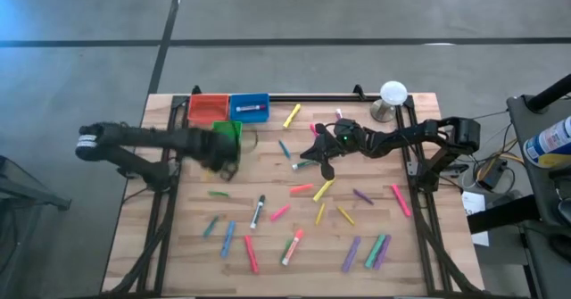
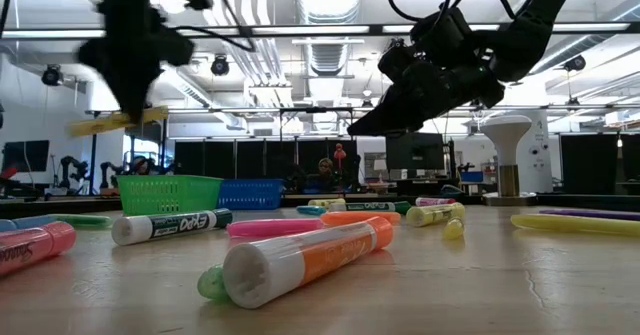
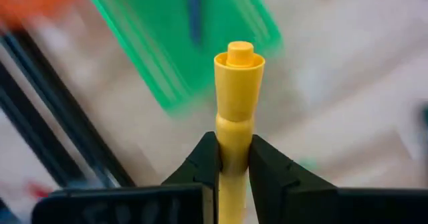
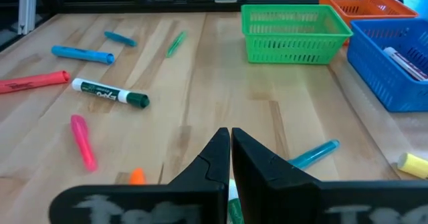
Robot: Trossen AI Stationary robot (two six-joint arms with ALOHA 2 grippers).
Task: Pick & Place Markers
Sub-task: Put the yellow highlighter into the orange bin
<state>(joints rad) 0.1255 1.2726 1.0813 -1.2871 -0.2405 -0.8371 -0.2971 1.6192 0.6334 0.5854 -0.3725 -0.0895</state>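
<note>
**Yellow marker held aloft near the bins**

The left gripper (image 3: 234, 158) is clamped on a yellow marker (image 3: 237, 90), its fingers pinching the barrel below the cap so the capped end sticks out ahead of them. In the low view the marker (image 2: 115, 122) hangs well above the table, roughly level. From above, this gripper (image 1: 223, 159) sits just beside the green bin (image 1: 234, 128), with the blue bin (image 1: 249, 108) and the red-orange bin (image 1: 206, 108) lined up beyond it along the table's far edge.

The step in hand looks like carrying the marker to a bin. To do it well, the marker should be brought fully over the chosen bin's opening and lowered inside the rim before the fingers let go; held this far out, a long overhang could catch a wall or tip out.

The right gripper (image 4: 231, 158) is pressed shut on nothing, hovering over the table's middle (image 1: 323, 167), well apart from the left arm.

Other markers lie scattered across the near half of the wooden table (image 1: 178, 245), including a white-barrelled one (image 4: 110, 94). The metal frame rails flank both sides; room above the bins looks open.
</note>
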